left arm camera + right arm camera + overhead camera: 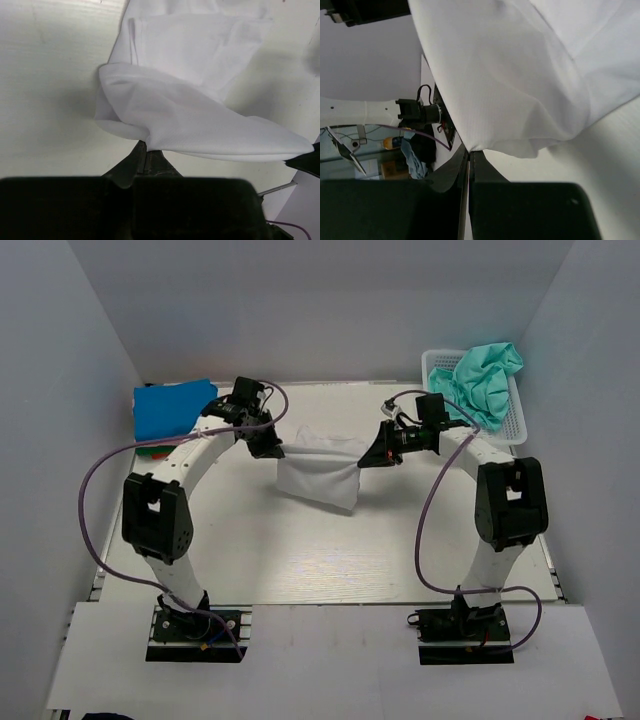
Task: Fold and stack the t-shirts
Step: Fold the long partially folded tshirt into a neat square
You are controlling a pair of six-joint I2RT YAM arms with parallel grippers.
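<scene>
The white t-shirt (318,478) hangs stretched between my two grippers above the middle of the table, its lower part draping down. My left gripper (272,448) is shut on its left end; in the left wrist view the gripper (145,147) pinches the white cloth (200,120). My right gripper (372,454) is shut on its right end; in the right wrist view the gripper (469,150) pinches the cloth (520,80). A teal-green t-shirt (482,378) lies crumpled in the white mesh basket (515,425). A folded blue t-shirt (170,408) tops a stack at the back left.
The basket stands at the back right corner. The stack at the back left shows red and green edges (152,451) under the blue one. White walls close in the table on three sides. Purple cables loop off both arms.
</scene>
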